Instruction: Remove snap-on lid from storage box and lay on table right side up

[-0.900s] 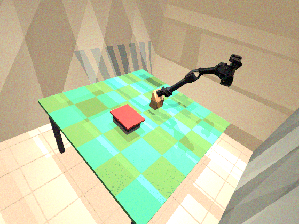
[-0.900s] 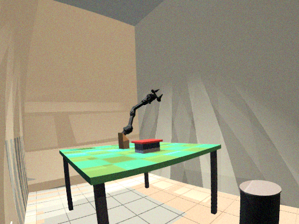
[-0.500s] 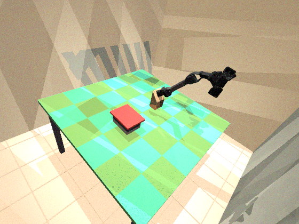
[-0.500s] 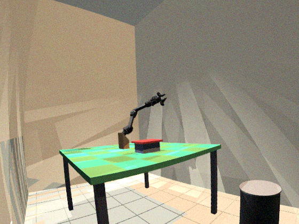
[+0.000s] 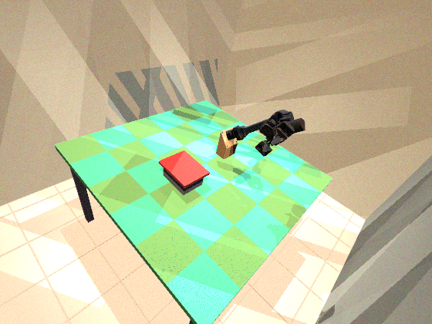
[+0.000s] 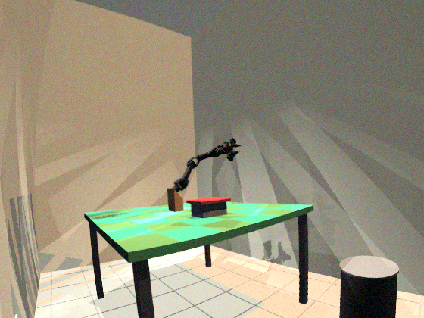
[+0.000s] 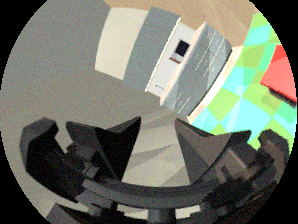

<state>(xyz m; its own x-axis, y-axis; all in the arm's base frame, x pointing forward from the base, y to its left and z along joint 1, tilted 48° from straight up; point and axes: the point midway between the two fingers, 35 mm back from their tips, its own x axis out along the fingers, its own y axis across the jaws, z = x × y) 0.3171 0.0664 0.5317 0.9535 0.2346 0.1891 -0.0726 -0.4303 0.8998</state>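
Observation:
The flat red lid [image 5: 184,169] [image 6: 209,200] [image 7: 285,75] lies level on top of the storage box, and its edges stick out past the walls. The dark box [image 5: 184,187] [image 6: 209,209] stands upright on the checkered table. In the wrist view the lid is cut off at the right edge. My gripper [image 6: 239,148] [image 7: 157,120] is part open with nothing between its fingers. It is high above the table, well away from the lid and touching nothing.
The green and turquoise table [image 5: 208,285] [image 6: 182,235] [image 7: 220,120] carries the arm's brown base block [image 5: 224,148] [image 6: 175,200] near the box. A dark round pillar with a pale top [image 6: 369,266] stands on the floor beyond the table's edge.

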